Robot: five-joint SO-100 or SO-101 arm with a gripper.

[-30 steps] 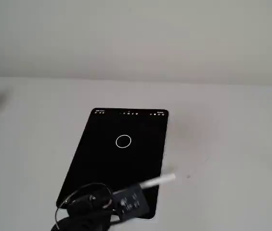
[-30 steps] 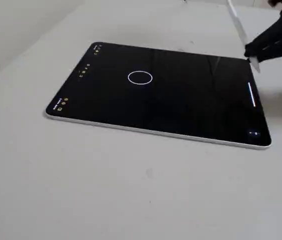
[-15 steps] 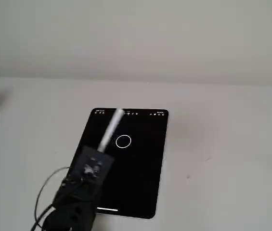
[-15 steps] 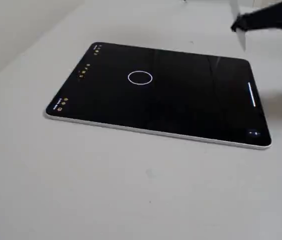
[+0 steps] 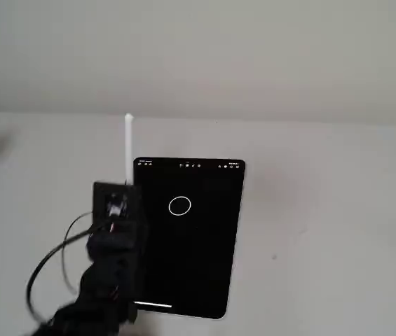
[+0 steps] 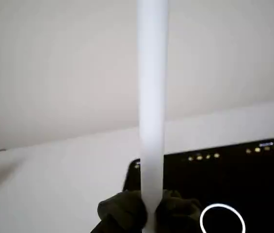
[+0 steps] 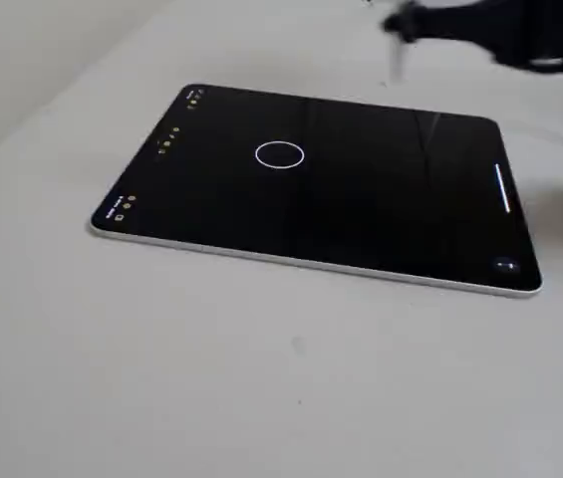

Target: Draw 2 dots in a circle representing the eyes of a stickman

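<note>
**Wrist view: stylus gripped, no eyes drawn yet**

Nearest the wrist camera, the gripper (image 6: 149, 213) is clenched on a white stylus (image 6: 152, 107) that points away over the table (image 5: 324, 210). Beyond it lies the tablet (image 5: 198, 280), its black screen showing the circle (image 5: 179, 205), empty in both fixed views (image 7: 280, 154). The stylus hangs beside the tablet's left edge in a fixed view (image 5: 128, 147). Both dots look left to draw.

Your tablet (image 7: 311, 269): glossy black glass screen, thin silvery metal-look edge. Your stylus (image 6: 152, 97): smooth matt white plastic. Your gripper (image 6: 149, 213): matt black, plastic by the look, blurred. Your table (image 7: 261, 378): matt, smooth, pale grey-white surface.
</note>
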